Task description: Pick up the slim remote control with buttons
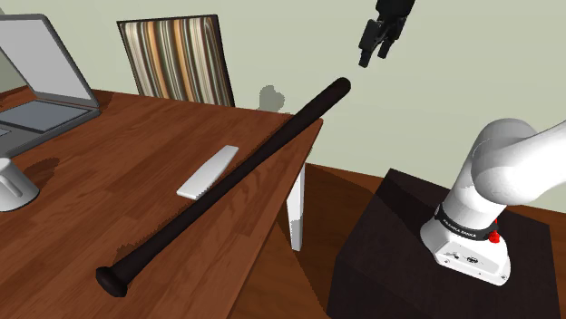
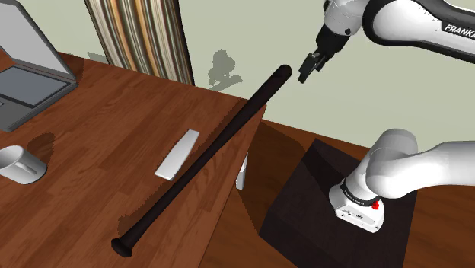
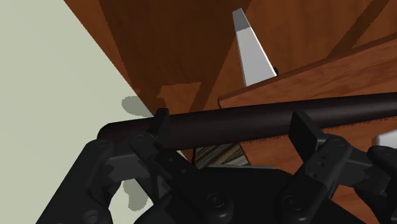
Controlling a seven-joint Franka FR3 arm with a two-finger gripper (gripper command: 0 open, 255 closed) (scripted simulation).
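Shoulder view, L to R: grey laptop (image 1: 41, 86) open at the far-left corner of the wood surface (image 1: 109, 217), w/ a white mug (image 1: 13, 186) nearer the camera at the left edge. Behind the surface stands a striped chair (image 1: 177, 59).

Next, the remote (image 1: 207, 172): a slim white slab (buttons too small to make out), lying flat near the surface's middle. It sits just beside a long dark bat (image 1: 227, 186), on the bat's left side & approx parallel to it. Its nearer end comes v. close to the bat; can't tell if they touch.

The bat runs diagonally, knob at lower left, barrel tip poking out past the surface's far corner. A white table leg (image 1: 297, 208) shows under that corner.

The tool (image 1: 374, 56) hangs in the air up beyond the barrel tip, off the surface & well apart from the remote. In the wrist view its two fingers (image 3: 162, 124) stand apart, w/ the bat crossing beyond them, untouched.

Far right: dark box stand (image 1: 390, 263) carrying the white arm (image 1: 508, 168).

Second exterior view agrees: remote (image 2: 177, 153) beside the bat (image 2: 198, 164), tool (image 2: 308, 72) aloft by the barrel tip.
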